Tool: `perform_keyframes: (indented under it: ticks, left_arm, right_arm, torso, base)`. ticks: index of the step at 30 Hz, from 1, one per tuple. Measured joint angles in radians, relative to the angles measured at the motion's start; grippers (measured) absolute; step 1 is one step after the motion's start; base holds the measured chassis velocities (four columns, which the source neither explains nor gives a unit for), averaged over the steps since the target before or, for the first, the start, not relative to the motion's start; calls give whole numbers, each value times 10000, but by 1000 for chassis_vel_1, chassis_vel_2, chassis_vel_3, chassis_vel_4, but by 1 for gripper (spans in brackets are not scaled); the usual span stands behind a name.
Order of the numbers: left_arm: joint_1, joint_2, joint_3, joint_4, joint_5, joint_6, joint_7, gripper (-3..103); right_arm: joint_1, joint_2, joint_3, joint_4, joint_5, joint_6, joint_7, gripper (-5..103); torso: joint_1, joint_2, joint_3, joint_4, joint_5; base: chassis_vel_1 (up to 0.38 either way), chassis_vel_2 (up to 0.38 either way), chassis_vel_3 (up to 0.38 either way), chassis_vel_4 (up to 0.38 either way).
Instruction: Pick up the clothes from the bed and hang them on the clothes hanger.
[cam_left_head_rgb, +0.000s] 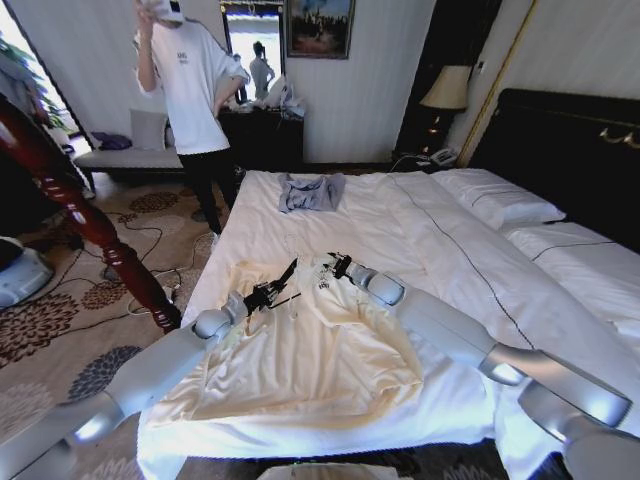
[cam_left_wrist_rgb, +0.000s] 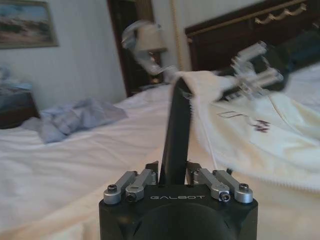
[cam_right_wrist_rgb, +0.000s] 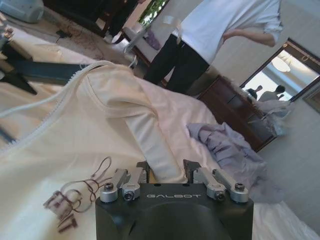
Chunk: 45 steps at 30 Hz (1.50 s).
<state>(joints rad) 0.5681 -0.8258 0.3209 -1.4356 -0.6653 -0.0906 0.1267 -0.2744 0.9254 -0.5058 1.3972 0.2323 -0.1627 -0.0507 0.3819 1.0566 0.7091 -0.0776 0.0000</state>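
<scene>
Head view: the cream shirt (cam_left_head_rgb: 310, 350) lies flat on the bed (cam_left_head_rgb: 470, 270), both grippers at its collar. Left wrist view: the left gripper (cam_left_wrist_rgb: 174, 172) clamps the black hanger (cam_left_wrist_rgb: 176, 130), its end tucked under fabric. Right wrist view: the right gripper (cam_right_wrist_rgb: 167, 170) is closing on the neck edge; thin cloth could slip off.

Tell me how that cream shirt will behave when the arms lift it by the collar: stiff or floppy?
Probably floppy: the cream shirt lies flat and wrinkled on the bed, and its collar drapes where the right gripper is closing on it. It looks thin, so likely light. Away from the hanger held by the left gripper, it may sag.
</scene>
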Motion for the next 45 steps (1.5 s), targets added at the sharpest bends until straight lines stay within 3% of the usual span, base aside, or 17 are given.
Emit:
perform_keyframes:
  ticks: [2, 5, 8, 9, 11, 13, 18, 25, 30, 32, 35, 36, 45]
  left_arm:
    - [198, 189, -380, -382, -156, 146, -210, 36]
    - [390, 383, -685, -697, -340, 265, -292, 42]
    - [887, 788, -1472, -1191, -561, 445, -510, 59]
    - [887, 788, -1472, -1191, -561, 445, -510, 59]
    - [1340, 1002, -2126, -1520, -739, 611, -645, 70]
    - [1499, 1068, -2326, -1635, -793, 650, -695, 70]
    - [2875, 1590, -3789, -2761, -1246, 887, -992, 96]
    - [4194, 2105, -4836, -3921, -1645, 1156, -1357, 100]
    - [4507, 1933, -5212, -3858, -1973, 1505, -1827, 100]
    - [4520, 1581, -5528, -3483, -2660, 1829, -2340, 100]
    - [4465, 1447, -5659, -3290, -3030, 1958, -2493, 100]
    - [4254, 1274, -5815, -2835, -3701, 2194, -2618, 100]
    - [3302, 821, -5509, -1186, -4570, 2587, -1805, 100]
  right_arm:
    - [-60, -65, 125, 37, 10, -4, 103, 28]
    - [-125, -106, 224, 113, 115, -18, 190, 27]
    - [-293, -192, 418, 259, 160, -18, 319, 25]
    - [-293, -192, 418, 259, 160, -18, 319, 25]
    - [-417, -234, 522, 366, 176, -17, 402, 23]
    - [-465, -241, 560, 389, 180, -16, 431, 23]
    - [-753, -281, 739, 476, 151, 13, 598, 22]
    - [-898, -280, 915, 476, 62, 78, 745, 22]
    - [-1050, -311, 1138, 473, -67, 223, 789, 22]
    - [-1167, -382, 1214, 523, -105, 290, 797, 22]
    - [-1216, -414, 1249, 560, -123, 328, 798, 22]
    - [-1325, -459, 1305, 606, -144, 366, 797, 22]
    - [-1450, -509, 1331, 703, -145, 478, 794, 22]
  torso:
    - [0, 0, 0, -2, -3]
    - [0, 0, 0, -3, 1]
    - [0, 1, 0, 0, 0]
    - [0, 1, 0, 0, 0]
    - [0, 0, 0, 2, -4]
    - [0, 0, -1, 0, -2]
    - [-1, 1, 0, -1, -1]
    - [-1, 1, -1, 0, 0]
    - [-2, 1, -1, 1, -1]
    - [-1, 1, -1, -4, -2]
    - [-1, 1, 0, -1, -2]
    - [-1, 0, 0, -1, 1]
    - [-1, 1, 0, -1, 1]
  base:
    - [0, 0, 0, 0]
    - [0, 0, 0, 0]
    - [0, 0, 0, 0]
    - [0, 0, 0, 0]
    - [0, 0, 0, 0]
    - [0, 0, 0, 0]
    - [0, 0, 0, 0]
    - [0, 0, 0, 0]
    - [0, 0, 0, 0]
    - [0, 0, 0, 0]
    - [0, 0, 0, 0]
    - [0, 0, 0, 0]
    - [0, 0, 0, 0]
